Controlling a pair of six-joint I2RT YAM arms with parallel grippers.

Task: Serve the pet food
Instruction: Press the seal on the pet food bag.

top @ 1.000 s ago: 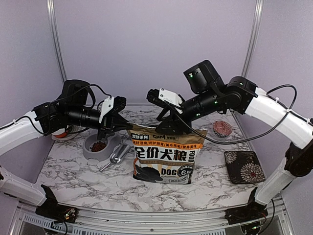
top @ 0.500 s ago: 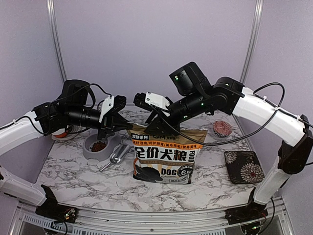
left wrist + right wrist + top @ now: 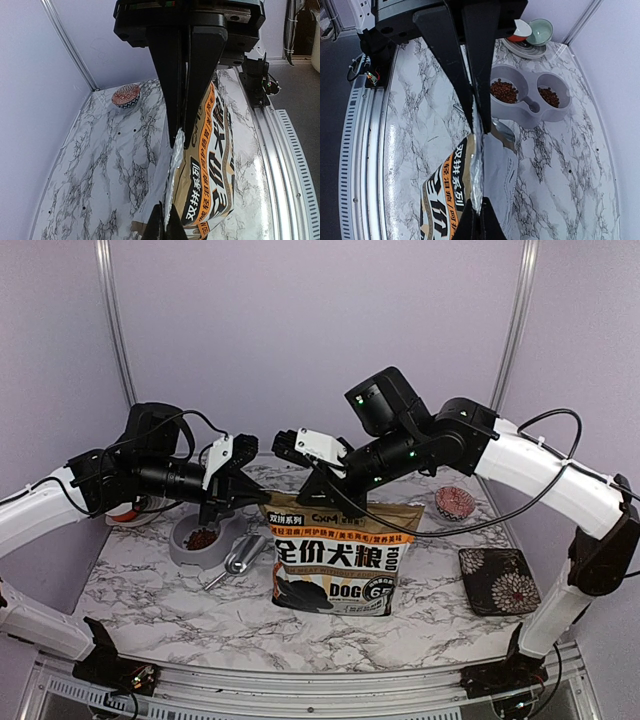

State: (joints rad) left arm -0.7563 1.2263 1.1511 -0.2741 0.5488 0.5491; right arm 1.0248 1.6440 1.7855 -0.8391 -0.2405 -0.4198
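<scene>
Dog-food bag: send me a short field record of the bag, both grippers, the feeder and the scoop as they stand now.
bag: upright on the table, top edge held by both grippers
left gripper: shut on the bag's top edge
right gripper: shut on the bag's top edge
feeder: grey double bowl, pet food in both wells
scoop: lying on the table between feeder and bag

Pet food (image 3: pixel 202 538) in feeder (image 3: pixel 190 558) (bag's (image 3: pixel 338 565) left).

Left jaws clamped on bag (image 3: pixel 212 165) top seam.
</scene>
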